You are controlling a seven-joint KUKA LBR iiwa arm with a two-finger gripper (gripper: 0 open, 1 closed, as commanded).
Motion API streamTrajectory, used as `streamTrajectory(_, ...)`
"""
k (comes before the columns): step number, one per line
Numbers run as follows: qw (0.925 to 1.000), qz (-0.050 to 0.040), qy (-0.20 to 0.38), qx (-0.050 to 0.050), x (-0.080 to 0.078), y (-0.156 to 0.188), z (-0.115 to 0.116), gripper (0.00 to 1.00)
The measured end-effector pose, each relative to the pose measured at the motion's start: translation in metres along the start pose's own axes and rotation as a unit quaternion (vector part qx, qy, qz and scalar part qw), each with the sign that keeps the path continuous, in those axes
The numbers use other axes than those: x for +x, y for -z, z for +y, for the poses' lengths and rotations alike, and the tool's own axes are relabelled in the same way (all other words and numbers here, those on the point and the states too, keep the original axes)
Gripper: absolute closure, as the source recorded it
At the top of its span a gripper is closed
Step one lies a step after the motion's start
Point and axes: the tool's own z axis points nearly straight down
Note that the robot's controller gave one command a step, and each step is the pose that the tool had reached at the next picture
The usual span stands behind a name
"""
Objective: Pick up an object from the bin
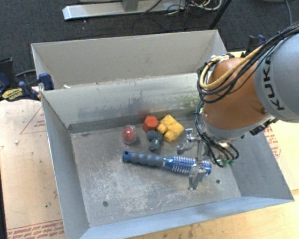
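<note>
- My gripper [198, 174] sits low near the right wall of the bin [95, 204], at the coiled metal end of a blue-handled tool [146, 159].
- I cannot tell whether the pincer is spread or pinching.
- The tool lies flat across the middle of the floor, so I judge nothing is lifted yet.
- Left to do: grip and raise.
- A yellow block [170, 128] and a red ball [129, 134] sit near the back wall.

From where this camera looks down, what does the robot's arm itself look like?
The arm is a thick, rounded silver-grey tube with black KUKA lettering. Its wrist wears a smooth orange cover, looped over by yellow and black cables. At its tip is a small bare-metal pincer with thin wires beside it.
</note>
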Motion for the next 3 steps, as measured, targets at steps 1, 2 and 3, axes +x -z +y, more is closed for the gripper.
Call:
streamTrajectory(1,0.9992,-0.0067,0.039,0.0,-0.042,-0.079,-0.026,0.0)
streamTrajectory(2,0.9992,-0.0078,0.039,0.0,-0.042,-0.074,-0.025,1.0)
streamTrajectory(3,0.9919,-0.0077,0.127,0.001,0.023,0.126,-0.009,1.0)
